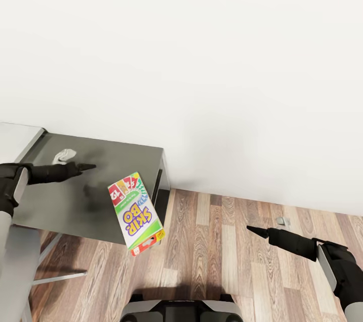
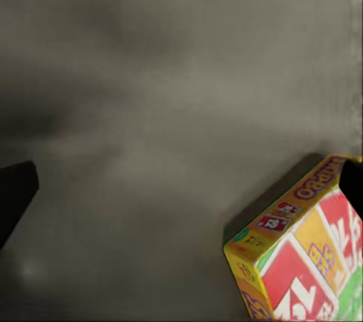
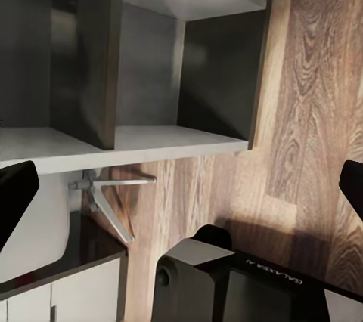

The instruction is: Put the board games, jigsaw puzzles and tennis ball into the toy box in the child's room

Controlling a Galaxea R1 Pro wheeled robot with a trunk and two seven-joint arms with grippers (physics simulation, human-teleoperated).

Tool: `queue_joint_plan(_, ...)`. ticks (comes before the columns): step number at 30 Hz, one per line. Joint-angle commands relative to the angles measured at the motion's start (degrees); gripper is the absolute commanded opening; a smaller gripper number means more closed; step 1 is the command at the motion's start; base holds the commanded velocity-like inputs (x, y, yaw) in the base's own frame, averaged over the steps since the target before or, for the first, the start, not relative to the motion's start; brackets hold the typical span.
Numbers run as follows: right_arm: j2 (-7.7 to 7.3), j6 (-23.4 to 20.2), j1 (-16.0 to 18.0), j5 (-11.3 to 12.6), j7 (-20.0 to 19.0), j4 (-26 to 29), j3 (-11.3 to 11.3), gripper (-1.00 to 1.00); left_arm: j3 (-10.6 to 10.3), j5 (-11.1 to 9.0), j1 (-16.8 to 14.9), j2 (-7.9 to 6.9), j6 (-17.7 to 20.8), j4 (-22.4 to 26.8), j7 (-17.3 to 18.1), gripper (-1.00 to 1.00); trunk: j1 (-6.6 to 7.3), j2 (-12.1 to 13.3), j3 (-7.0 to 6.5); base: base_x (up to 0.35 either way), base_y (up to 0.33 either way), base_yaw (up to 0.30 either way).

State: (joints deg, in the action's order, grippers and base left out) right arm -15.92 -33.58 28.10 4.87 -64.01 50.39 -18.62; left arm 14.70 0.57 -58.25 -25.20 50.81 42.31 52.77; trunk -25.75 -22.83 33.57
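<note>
The SKIP-BO board game (image 1: 136, 213) lies on the dark grey surface (image 1: 60, 201), overhanging its front edge. Left gripper (image 1: 85, 166) and right gripper (image 1: 254, 231): jaws apart, holding nothing.

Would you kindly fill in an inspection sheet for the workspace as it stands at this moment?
Surface: dark grey table top, bare across most of it.
Job's things: SKIP-BO board game lies flat at the table's front right corner, its near end jutting past the edge over the floor.
Clutter: small pale grey crumpled thing near the table's back edge; what it is cannot be told.
Grippers: left gripper over the table, holding nothing; right gripper over the floor, holding nothing.
Cables: nothing seen.
Surroundings: white wall, wood-plank floor.
</note>
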Motion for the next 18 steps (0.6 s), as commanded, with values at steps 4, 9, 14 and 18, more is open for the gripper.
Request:
queue_joint_plan(4,0.05,-0.4,0.0,0.4,-0.1,0.2,0.0,1.0,1.9,0.2,1.1,-0.17,0.4,0.0,6.6,1.0,-0.03,-0.1,0.07,0.0,0.0,0.0)
queue_joint_plan(9,0.12,-0.6,0.0,0.4,-0.2,0.4,0.0,1.0,4.9,0.2,5.1,-0.62,0.1,0.0,17.2,1.0,-0.03,-0.1,0.07,0.0,0.0,0.0)
queue_joint_plan(14,0.17,-0.8,0.0,0.5,-0.4,0.5,0.0,1.0,7.4,0.1,8.6,-0.76,-0.1,0.0,24.2,1.0,-0.03,-0.1,0.07,0.0,0.0,0.0)
queue_joint_plan(18,1.14,-1.0,0.1,0.6,-0.3,0.7,0.0,1.0,8.6,0.1,12.2,-0.82,-0.2,0.0,30.6,1.0,-0.03,-0.1,0.07,0.0,0.0,0.0)
